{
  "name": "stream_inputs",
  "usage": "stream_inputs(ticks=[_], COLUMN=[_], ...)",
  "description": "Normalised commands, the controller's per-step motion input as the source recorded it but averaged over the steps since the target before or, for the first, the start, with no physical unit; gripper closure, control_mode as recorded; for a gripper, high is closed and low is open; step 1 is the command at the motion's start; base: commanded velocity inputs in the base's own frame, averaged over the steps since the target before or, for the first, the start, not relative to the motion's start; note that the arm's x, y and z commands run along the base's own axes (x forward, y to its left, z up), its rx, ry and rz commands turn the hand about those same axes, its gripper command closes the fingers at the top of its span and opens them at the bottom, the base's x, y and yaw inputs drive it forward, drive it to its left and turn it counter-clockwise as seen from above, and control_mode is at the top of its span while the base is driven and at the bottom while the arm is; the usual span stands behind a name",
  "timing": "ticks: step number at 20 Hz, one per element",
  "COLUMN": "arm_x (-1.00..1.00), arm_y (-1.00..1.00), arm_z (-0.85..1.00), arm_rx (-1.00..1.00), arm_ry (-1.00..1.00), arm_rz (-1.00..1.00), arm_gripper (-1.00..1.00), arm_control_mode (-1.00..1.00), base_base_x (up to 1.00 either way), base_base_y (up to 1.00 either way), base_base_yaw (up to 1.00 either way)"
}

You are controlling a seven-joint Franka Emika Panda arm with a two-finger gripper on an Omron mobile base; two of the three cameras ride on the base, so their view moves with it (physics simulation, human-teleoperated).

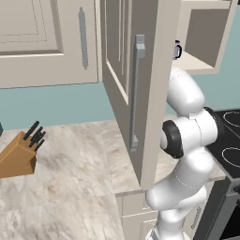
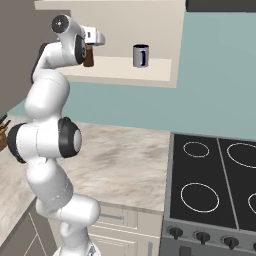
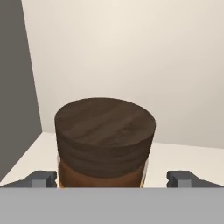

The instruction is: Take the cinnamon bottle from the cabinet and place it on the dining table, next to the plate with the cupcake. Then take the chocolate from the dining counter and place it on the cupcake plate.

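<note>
Right up close, the cinnamon bottle (image 3: 105, 140) with its dark wooden cap stands upright on the cabinet shelf (image 3: 183, 153), and the gripper (image 3: 112, 177) has its jaws spread wide, one fingertip either side of the bottle, not touching it. From the right base view, the bottle (image 2: 89, 57) stands left of a dark mug (image 2: 141, 55) on the same shelf.

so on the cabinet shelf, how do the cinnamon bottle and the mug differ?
The cinnamon bottle is brown with a dark wooden lid; the mug is grey and dark, with an open top. The bottle stands at the shelf's left end, between the open fingers of the gripper; the mug stands apart to the right, with nothing near it. Both are upright on the same cabinet shelf.
</note>
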Motion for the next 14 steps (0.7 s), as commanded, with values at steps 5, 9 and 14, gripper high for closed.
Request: stream_inputs(ticks=[5, 9, 14], arm_x=[0.25, 0.04, -0.57], arm_y=[0.00, 0.00, 0.01], arm_z=[-0.08, -0.02, 0.00], arm_rx=[0.01, 0.01, 0.01], arm_ry=[0.00, -0.02, -0.01], arm_rz=[0.00, 0.00, 0.00], arm_gripper=[1.00, 1.00, 1.00], arm_control_mode=[-1.00, -1.00, -1.00], base_base_x=[0.00, 0.00, 0.00], base_base_y=[0.00, 0.00, 0.00], base_base_yaw=[0.00, 0.00, 0.00])
